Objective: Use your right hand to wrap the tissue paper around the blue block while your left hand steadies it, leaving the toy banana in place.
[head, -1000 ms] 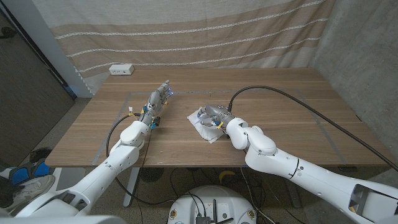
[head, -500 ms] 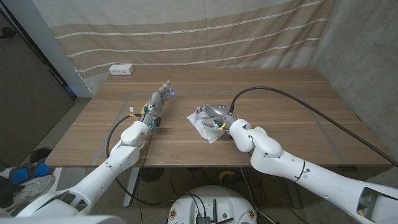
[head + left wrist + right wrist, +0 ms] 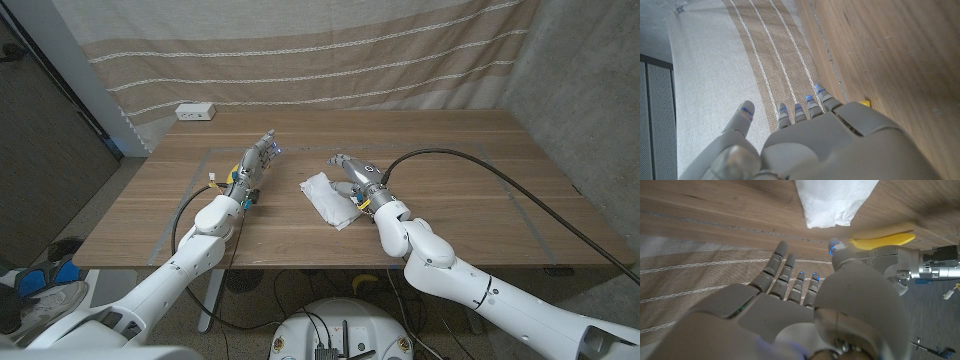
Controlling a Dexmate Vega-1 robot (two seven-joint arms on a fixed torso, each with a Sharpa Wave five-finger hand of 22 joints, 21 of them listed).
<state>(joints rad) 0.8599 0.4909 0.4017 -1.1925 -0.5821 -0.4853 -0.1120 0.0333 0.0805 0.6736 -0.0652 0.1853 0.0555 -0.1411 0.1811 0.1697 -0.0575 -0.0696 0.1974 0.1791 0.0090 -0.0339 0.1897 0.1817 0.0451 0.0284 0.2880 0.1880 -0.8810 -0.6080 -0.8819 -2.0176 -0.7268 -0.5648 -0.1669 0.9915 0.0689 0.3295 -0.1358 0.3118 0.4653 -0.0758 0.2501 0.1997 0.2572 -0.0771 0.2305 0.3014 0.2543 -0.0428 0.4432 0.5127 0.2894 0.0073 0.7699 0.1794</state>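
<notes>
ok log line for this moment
left hand: open, apart from white tissue paper bundle | right hand: open beside bundle | yellow toy banana: by left hand

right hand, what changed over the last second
The right hand has lifted off the tissue paper and moved toward the robot's right and farther up the table; it now holds nothing, fingers spread. The tissue bundle lies uncovered in about the same place. The left hand and toy banana stayed put.
</notes>
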